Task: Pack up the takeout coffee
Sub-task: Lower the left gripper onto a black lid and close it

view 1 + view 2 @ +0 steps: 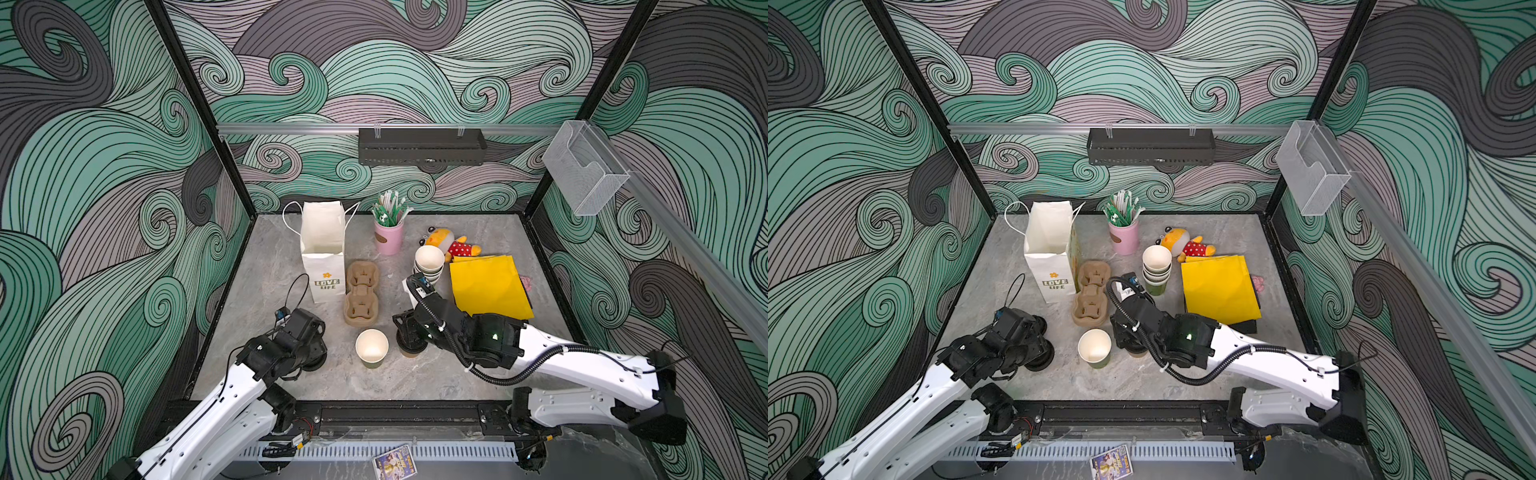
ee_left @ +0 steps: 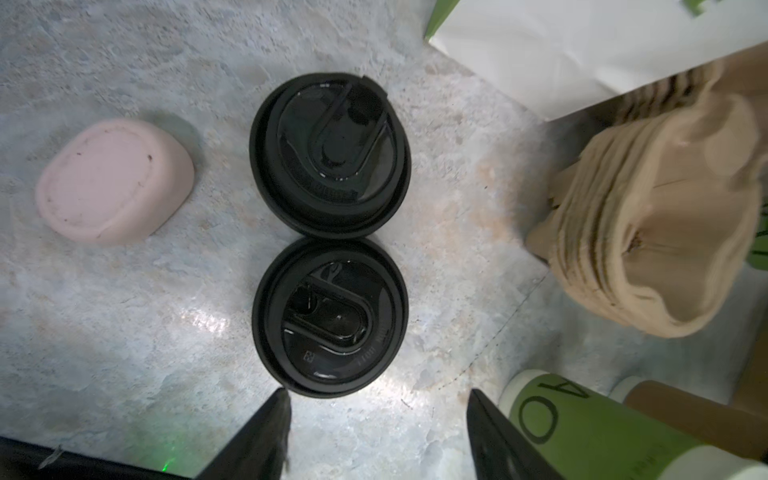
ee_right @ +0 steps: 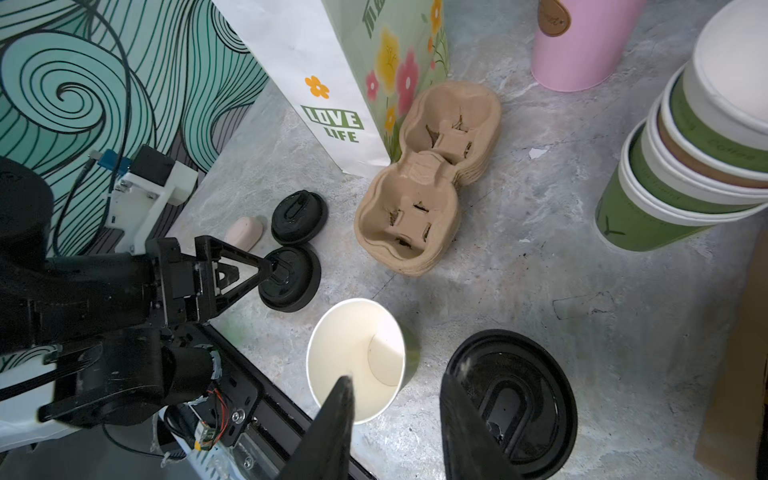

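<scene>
The green cup [image 1: 371,348] stands open with no lid, white inside, near the table's front; it also shows in the right wrist view [image 3: 357,357]. Just right of it is the brown cup [image 1: 409,353], with a black lid [image 3: 515,395] on it. My right gripper [image 3: 397,386] hangs open above the gap between the two cups, one finger over the lid's edge, holding nothing. Two loose black lids [image 2: 330,151] [image 2: 330,316] lie left of the green cup. My left gripper [image 2: 378,399] is open just short of the nearer lid, empty.
A white LOVE LIFE paper bag [image 1: 324,253] stands open at the back left, with a stack of pulp cup carriers [image 1: 361,297] beside it. A pink cup of straws [image 1: 389,237], a stack of lidless cups [image 1: 428,262], yellow sheets [image 1: 488,286], a plush toy [image 1: 451,245] and a pink pad [image 2: 114,180] are about.
</scene>
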Robot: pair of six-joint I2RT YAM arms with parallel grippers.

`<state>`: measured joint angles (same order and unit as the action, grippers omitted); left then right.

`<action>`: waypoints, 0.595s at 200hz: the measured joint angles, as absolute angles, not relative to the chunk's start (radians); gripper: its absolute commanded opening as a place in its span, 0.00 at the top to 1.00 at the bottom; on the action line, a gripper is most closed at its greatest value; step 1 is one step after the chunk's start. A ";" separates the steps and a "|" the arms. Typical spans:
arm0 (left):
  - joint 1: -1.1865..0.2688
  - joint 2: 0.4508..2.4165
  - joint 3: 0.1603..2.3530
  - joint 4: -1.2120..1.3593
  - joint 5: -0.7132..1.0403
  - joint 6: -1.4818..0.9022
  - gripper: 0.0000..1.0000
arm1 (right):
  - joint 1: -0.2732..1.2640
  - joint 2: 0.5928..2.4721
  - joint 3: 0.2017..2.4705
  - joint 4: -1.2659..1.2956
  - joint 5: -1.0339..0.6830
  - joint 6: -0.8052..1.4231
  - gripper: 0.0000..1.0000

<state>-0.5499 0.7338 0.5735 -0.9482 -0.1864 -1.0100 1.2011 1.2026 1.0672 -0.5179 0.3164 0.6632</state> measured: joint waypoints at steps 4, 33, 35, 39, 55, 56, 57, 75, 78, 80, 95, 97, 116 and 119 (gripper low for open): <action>-0.550 0.745 0.574 -0.947 -0.185 -1.006 0.26 | 1.201 1.205 1.065 -0.519 0.318 0.664 0.63; -0.550 0.815 0.574 -0.927 -0.190 -0.983 0.22 | 1.200 1.229 1.062 -0.520 0.318 0.667 0.63; -0.550 0.818 0.574 -0.926 -0.192 -0.981 0.21 | 1.200 1.229 1.062 -0.520 0.318 0.667 0.63; -0.550 0.824 0.574 -0.923 -0.194 -0.980 0.21 | 1.200 1.230 1.062 -0.520 0.318 0.667 0.63; -0.550 0.847 0.574 -0.919 -0.210 -0.976 0.18 | 1.200 1.231 1.062 -0.519 0.318 0.669 0.63; -0.550 0.848 0.574 -0.919 -0.211 -0.976 0.18 | 1.200 1.231 1.062 -0.519 0.318 0.669 0.63; -0.550 0.849 0.574 -0.919 -0.212 -0.976 0.18 | 1.200 1.231 1.062 -0.519 0.318 0.670 0.63; -0.550 0.868 0.571 -0.914 -0.235 -0.975 0.17 | 1.200 1.231 1.062 -0.519 0.318 0.671 0.63; -0.550 0.869 0.570 -0.913 -0.239 -0.975 0.17 | 1.200 1.231 1.062 -0.519 0.318 0.671 0.62; -0.550 0.870 0.569 -0.911 -0.240 -0.976 0.17 | 1.200 1.231 1.062 -0.519 0.318 0.671 0.62; -0.550 0.888 0.554 -0.892 -0.256 -0.976 0.17 | 1.200 1.231 1.062 -0.520 0.318 0.671 0.62; -0.550 0.890 0.552 -0.890 -0.258 -0.976 0.17 | 1.200 1.231 1.062 -0.520 0.318 0.671 0.62; -0.550 0.920 0.527 -0.864 -0.265 -0.976 0.17 | 1.200 1.231 1.062 -0.520 0.318 0.671 0.61; -0.550 0.924 0.523 -0.860 -0.265 -0.976 0.17 | 1.200 1.231 1.062 -0.520 0.318 0.671 0.61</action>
